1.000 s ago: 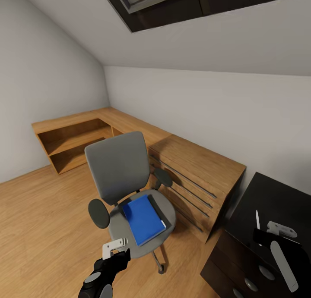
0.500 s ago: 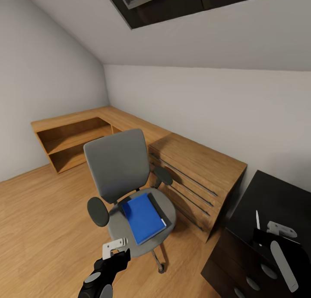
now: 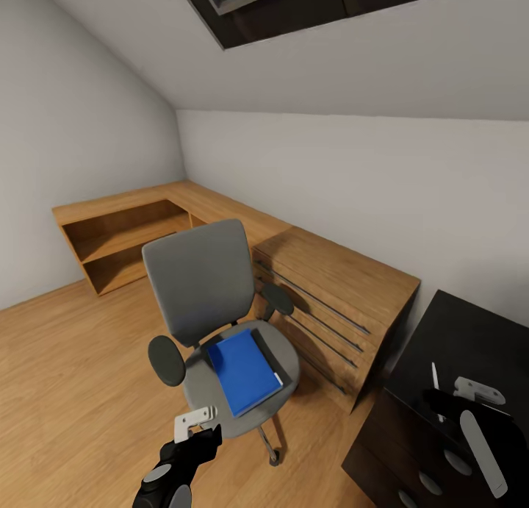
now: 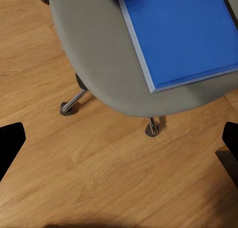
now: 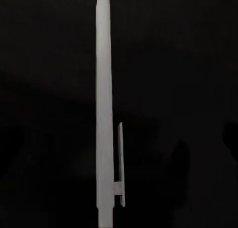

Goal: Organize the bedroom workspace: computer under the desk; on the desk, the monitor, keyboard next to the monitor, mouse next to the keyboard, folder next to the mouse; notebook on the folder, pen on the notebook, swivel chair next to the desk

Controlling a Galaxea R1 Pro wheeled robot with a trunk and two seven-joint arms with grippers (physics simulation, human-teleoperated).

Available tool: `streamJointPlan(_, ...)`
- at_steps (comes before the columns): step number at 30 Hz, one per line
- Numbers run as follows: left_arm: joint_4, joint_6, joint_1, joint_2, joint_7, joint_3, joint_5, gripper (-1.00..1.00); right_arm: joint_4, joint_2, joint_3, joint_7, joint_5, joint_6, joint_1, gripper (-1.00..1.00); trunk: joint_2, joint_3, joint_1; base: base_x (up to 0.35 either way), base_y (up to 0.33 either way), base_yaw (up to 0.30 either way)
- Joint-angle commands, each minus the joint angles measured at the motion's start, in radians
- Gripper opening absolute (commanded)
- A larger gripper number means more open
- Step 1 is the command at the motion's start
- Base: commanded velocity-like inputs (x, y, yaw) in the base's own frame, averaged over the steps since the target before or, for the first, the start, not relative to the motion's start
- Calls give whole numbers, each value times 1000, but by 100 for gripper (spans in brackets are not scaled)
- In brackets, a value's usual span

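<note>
Nearest you, the left tool (image 3: 195, 421) hovers over the floor (image 3: 66, 390) just short of the chair (image 3: 220, 324), its fingers apart. The right tool (image 3: 470, 394) hangs over the black desk (image 3: 470, 339) near its front edge; you cannot tell whether it is apart or together. The pen (image 5: 104, 109) lies on the desk directly beneath it. The blue folder (image 3: 242, 372) rests flat on the chair seat, a black notebook (image 3: 269, 357) partly under it. Risk: the chair could roll away on its castors if the left tool nudges the seat. Beyond, an oak drawer chest (image 3: 330, 302) crowds the chair, with an oak shelf unit (image 3: 117, 236) farther back.
</note>
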Motion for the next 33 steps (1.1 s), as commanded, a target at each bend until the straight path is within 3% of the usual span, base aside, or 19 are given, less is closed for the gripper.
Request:
streamJointPlan(1,-1,2,-1,0,10,-1,11,100,-1,0,1,-8,-11,3,-1,100,-1,-1,0,0,0,0)
streamJointPlan(10,-1,2,-1,0,9,-1,11,100,-7,0,0,-7,-11,-2,-1,100,-1,-1,0,0,0,0)
streamJointPlan(15,-1,2,-1,0,8,-1,11,100,-96,4,-1,-7,-13,-15,0,100,-1,-1,0,0,0,0)
streamJointPlan(18,-1,1,-1,1,8,0,10,100,-178,47,-3,-11,-11,-15,3,100,-1,-1,0,0,0,0)
streamJointPlan(20,-1,1,-1,1,8,0,9,100,-232,93,-3,-15,7,-15,5,100,-1,-1,0,0,0,70)
streamJointPlan(25,3,1,-1,2,6,1,10,100,-267,186,-2,-18,152,-16,7,100,-1,-1,0,0,0,233)
streamJointPlan(27,4,0,-1,4,6,2,10,100,-268,205,-2,-18,190,-16,7,100,-1,-1,0,0,0,272)
streamJointPlan(33,5,0,-1,26,10,2,13,100,-250,217,26,-18,218,-17,7,100,-1,-1,0,0,18,277)
